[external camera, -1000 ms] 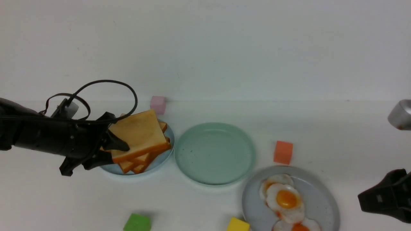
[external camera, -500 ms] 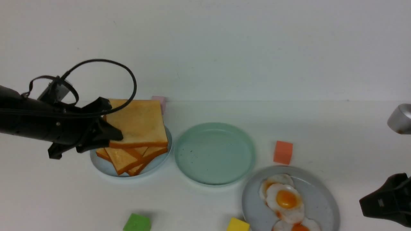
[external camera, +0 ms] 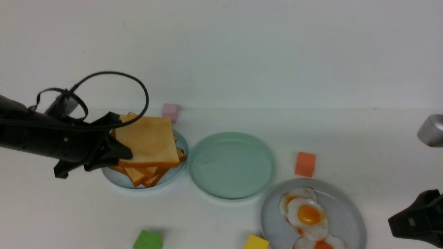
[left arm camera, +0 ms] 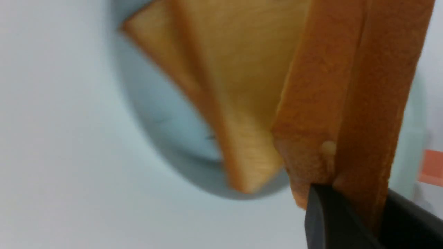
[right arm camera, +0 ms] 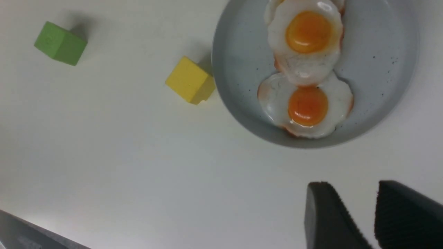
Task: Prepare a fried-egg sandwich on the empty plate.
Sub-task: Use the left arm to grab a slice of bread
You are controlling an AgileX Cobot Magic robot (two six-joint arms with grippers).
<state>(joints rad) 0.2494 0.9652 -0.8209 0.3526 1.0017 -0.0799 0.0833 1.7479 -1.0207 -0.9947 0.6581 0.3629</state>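
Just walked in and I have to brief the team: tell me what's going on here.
The left gripper is shut on the edge of the top toast slice, holding it up off the other toast on the pale-blue plate. The mint-green plate beside it is empty, so no sandwich has been started. The fried eggs lie untouched on the grey plate. The right gripper hangs open near that plate, holding nothing.

Mint-green plate (external camera: 231, 165): bare top, open from above and from the wall side. Left flank tight: pale-blue plate (external camera: 116, 180) just beside it, carrying a toast stack (external camera: 138, 174). Over the stack, a toast slice (external camera: 147, 145) in the left gripper's (external camera: 124, 137) fingers (external camera: 126, 154). Orange cube (external camera: 305, 164) sits right of the mint-green plate, just behind the grey plate (external camera: 346, 218). Yellow cube (external camera: 256, 242) just beside the grey rim. Near-left table (external camera: 62, 207) open, bar the green cube (external camera: 147, 240).
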